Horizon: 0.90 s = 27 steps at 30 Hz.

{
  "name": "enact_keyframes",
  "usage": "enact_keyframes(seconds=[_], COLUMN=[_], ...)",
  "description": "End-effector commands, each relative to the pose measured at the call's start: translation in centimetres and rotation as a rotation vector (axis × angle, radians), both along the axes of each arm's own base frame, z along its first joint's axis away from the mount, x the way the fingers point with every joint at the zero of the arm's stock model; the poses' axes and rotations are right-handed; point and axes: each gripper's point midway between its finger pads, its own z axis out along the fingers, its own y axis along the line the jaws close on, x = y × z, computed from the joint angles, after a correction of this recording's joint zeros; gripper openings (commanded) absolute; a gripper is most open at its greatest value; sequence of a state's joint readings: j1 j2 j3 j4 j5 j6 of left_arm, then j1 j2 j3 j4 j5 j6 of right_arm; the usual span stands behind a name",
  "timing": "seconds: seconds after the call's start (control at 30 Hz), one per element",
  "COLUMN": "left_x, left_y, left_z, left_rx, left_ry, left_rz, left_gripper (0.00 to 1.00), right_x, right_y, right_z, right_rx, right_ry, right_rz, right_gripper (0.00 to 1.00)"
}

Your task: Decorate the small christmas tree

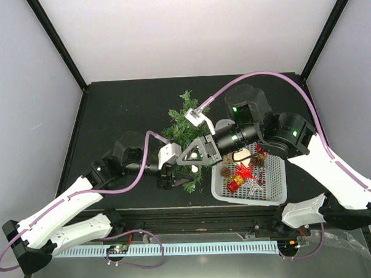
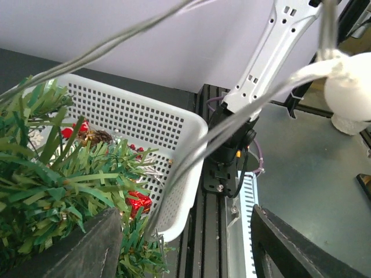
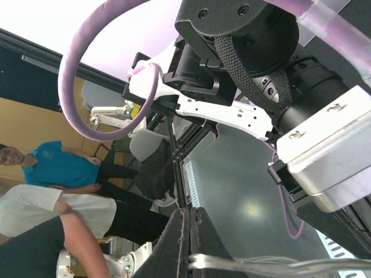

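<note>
Overhead view of a black tabletop (image 1: 123, 111), with a white-and-black left arm (image 1: 59, 209) and right arm (image 1: 335, 175) reaching in from the near edge. At the middle, the small christmas tree (image 1: 184, 128): green and bristly, tip toward the far edge, lower branches running down toward the near side. Upright or leaning, cannot tell. Just right of the tree and touching its foliage, a perforated white basket (image 1: 246, 200) holding a red star (image 1: 243, 172), pine cones (image 1: 226, 172), a small red gift box (image 1: 232, 186) and a silver star (image 1: 254, 186). At the tree's near-left side, high above the tabletop, the left gripper (image 1: 169, 178). In its wrist view, jaws spread wide and gripping nothing, green needles pressing against the left-hand finger (image 2: 87, 249), with the basket corner and the black front rail (image 2: 197, 243) beyond. Stretched leftward past the basket's far-left corner to the tree's middle, the right gripper (image 1: 180, 159). In its wrist view, jaws pressed together to a thin seam, pinching a clear strand (image 3: 249, 264) trailing off to the right. More clear strand looping across the left wrist view, meeting a whitish blob (image 2: 348, 87) at the upper right. Behind the right gripper, a blurred background with a person in a teal shirt (image 3: 52, 165).
</note>
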<state>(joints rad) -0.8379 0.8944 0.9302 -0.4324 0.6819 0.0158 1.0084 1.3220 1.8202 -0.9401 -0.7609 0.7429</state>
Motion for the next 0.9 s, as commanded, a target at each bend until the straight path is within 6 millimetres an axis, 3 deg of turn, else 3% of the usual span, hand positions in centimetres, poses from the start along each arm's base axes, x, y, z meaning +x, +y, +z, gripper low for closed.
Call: enact_keyframes(seconds=[0.0, 0.07, 0.17, 0.23, 0.47, 0.87], left_x=[0.2, 0.2, 0.3, 0.4, -0.7, -4.1], left_y=[-0.6, -0.7, -0.7, -0.7, 0.4, 5.0], left_z=[0.4, 0.2, 0.2, 0.2, 0.2, 0.0], left_rx=[-0.038, -0.038, -0.040, -0.043, -0.005, 0.074], left_ry=[0.020, 0.023, 0.023, 0.016, -0.039, -0.272], left_rz=[0.002, 0.002, 0.006, 0.013, -0.023, -0.090], left_gripper=[0.62, 0.53, 0.20, 0.04, 0.01, 0.02], right_x=[-0.7, -0.7, -0.7, -0.6, 0.2, 0.6], right_y=[0.5, 0.7, 0.7, 0.7, 0.0, -1.6], right_z=[0.3, 0.1, 0.1, 0.1, -0.6, -1.6], right_rx=[0.031, 0.027, 0.023, 0.022, 0.008, 0.008], right_ry=[0.013, 0.015, 0.012, 0.007, 0.000, -0.038], right_rz=[0.054, 0.060, 0.066, 0.067, 0.050, 0.026], right_gripper=[0.01, 0.01, 0.01, 0.01, 0.01, 0.07])
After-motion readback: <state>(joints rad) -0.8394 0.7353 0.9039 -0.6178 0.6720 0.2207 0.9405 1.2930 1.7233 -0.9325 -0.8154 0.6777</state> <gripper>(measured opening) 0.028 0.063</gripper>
